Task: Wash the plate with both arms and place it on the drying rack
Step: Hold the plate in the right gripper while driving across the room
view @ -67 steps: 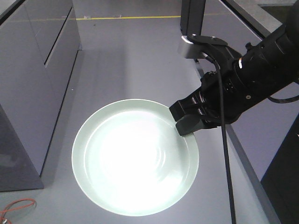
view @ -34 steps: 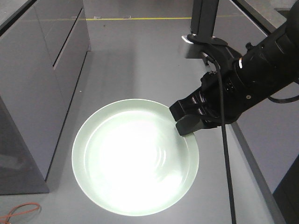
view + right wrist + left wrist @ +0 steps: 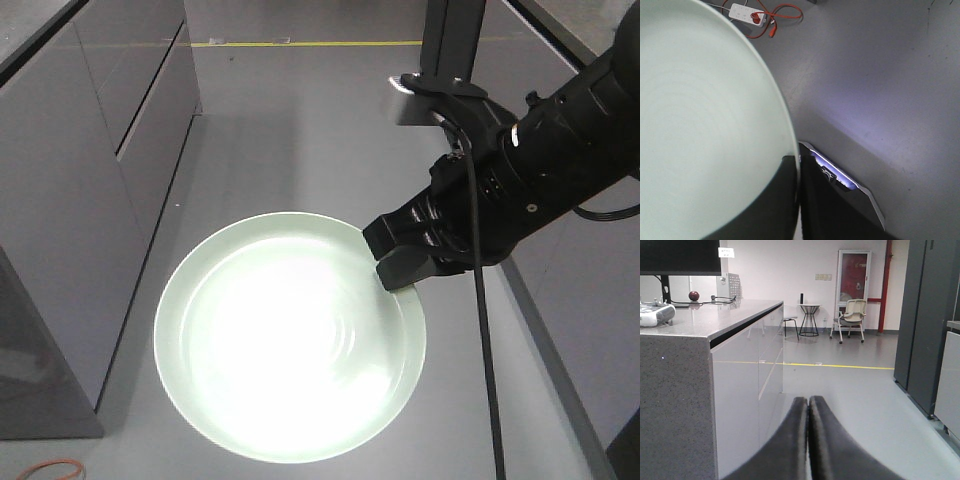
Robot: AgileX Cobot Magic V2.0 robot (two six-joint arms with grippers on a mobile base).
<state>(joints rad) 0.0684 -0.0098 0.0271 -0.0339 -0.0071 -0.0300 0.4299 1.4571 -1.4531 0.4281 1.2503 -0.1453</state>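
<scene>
In the front view the round pale mint-green plate (image 3: 290,350) hangs face up above the grey floor, with a strong glare in its middle. My right gripper (image 3: 400,265) is shut on its right rim, one finger over the rim and one under it. The right wrist view shows the plate (image 3: 705,115) filling the left side, its edge pinched in my right gripper (image 3: 799,200). My left gripper (image 3: 808,405) is shut with nothing in it and points level into the room. The drying rack is out of view.
A grey cabinet block (image 3: 90,150) stands on the left, and a dark upright post (image 3: 450,40) and a long grey edge (image 3: 545,340) on the right. On the floor lie a yellow line (image 3: 300,43), an orange cable (image 3: 50,468) and a white power strip (image 3: 747,15).
The plate and my right gripper keep their place in the front view. The cabinet, post and floor line have slid right and the orange cable has slid down, so my view of the room has shifted.
</scene>
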